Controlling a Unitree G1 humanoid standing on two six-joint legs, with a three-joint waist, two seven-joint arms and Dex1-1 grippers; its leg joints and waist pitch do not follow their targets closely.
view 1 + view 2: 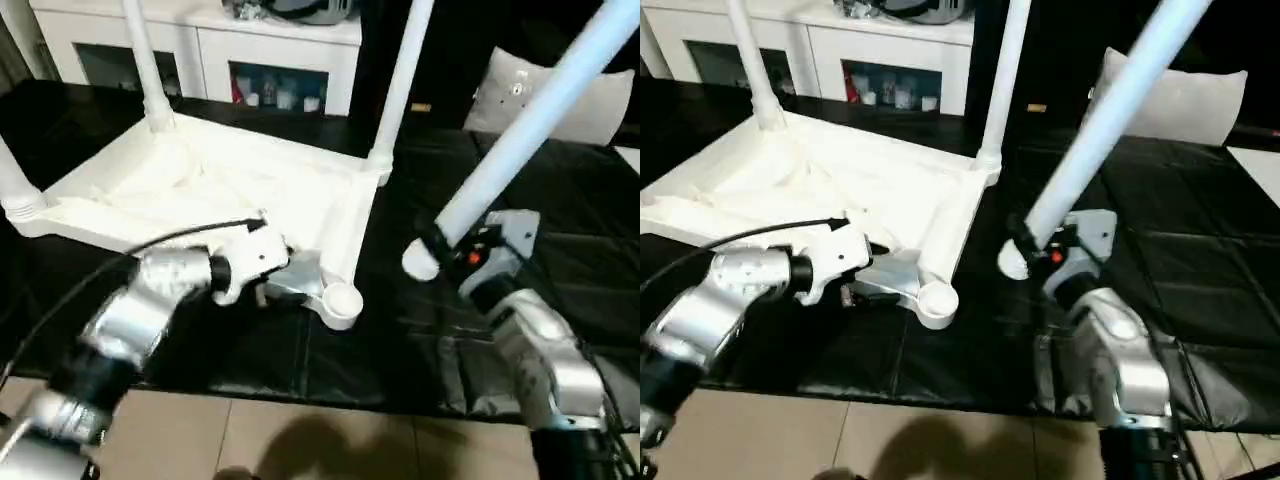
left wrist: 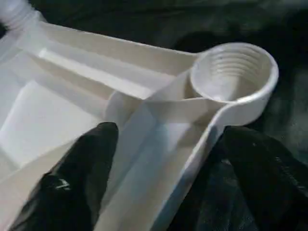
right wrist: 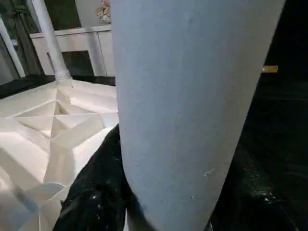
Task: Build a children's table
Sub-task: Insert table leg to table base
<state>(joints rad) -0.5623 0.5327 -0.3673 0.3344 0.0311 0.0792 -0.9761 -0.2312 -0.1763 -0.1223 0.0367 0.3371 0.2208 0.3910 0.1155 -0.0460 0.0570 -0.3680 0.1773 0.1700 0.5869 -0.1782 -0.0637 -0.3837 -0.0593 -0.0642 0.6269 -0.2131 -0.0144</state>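
- Black mat (image 1: 560, 250) spread over the floor, its near edge meeting pale tiles (image 1: 300, 440) beside the robot.
- White cabinet (image 1: 270, 60) with glass doors beyond the mat's far edge; pale cushion (image 1: 1185, 100) at the far right corner of the mat.
- Table top (image 1: 230, 190) lying upside down on the left half of the mat, ribbed underside facing up.
- Three legs standing upright in corner sockets: one at the far left corner (image 1: 145, 70), one at the far right corner (image 1: 400, 80), one at the near left corner (image 1: 15, 180), cut off by the picture's edge.
- Near right corner socket (image 1: 342, 300) empty, round and threaded inside, facing up close to the mat's near edge.
- Fourth leg (image 1: 540, 120) held off the mat to the right of the table top, tilted, one end low and well apart from the empty socket, other end rising up and away to the right.
- Right gripper (image 1: 445, 250) closed around the low end of that fourth leg, black fingers (image 3: 96, 187) pressed on either side of it.
- Left gripper (image 2: 163, 178) at the near edge of the table top just beside the empty socket, spread wide, one black finger (image 2: 77, 178) over the ribbed inside, the other over the mat outside the rim, straddling the rim wall; contact with the plastic not clear, nothing gripped.
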